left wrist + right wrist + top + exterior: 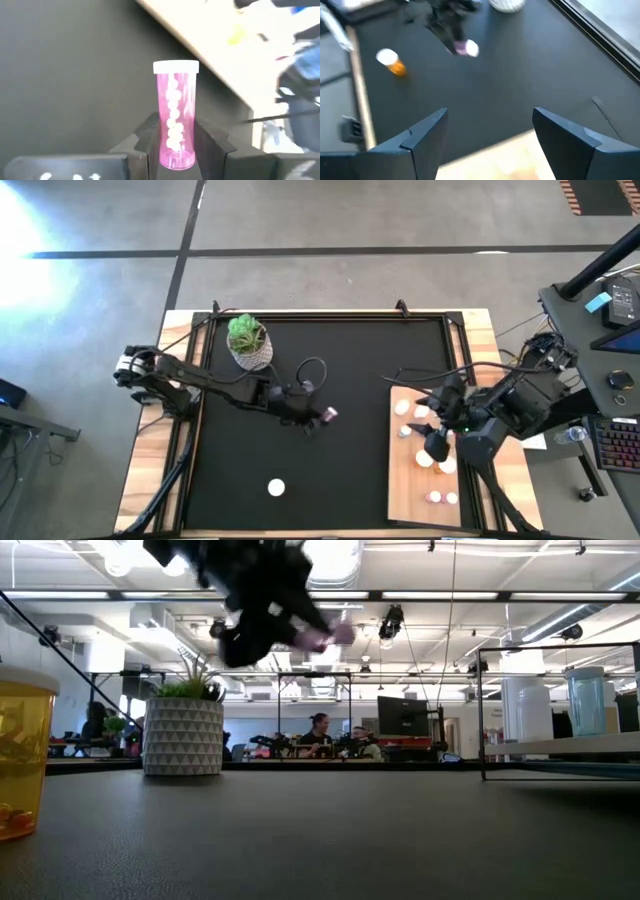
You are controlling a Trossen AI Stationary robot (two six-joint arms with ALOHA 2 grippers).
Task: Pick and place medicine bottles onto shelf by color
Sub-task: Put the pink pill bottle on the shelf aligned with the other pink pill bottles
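Pink bottle (175, 112) clamped in raised left pincer (318, 418).

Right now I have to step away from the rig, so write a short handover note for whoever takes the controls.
Left gripper: shut on a pink bottle, held above the mat's middle.
Right gripper: open, empty, at the shelf's inner edge.
Done: several bottles already stand on the shelf along the mat's right side.
Left: place the pink bottle on the shelf with its color; then fetch the amber bottle standing alone on the mat near the front edge.
The plant pot stays put.
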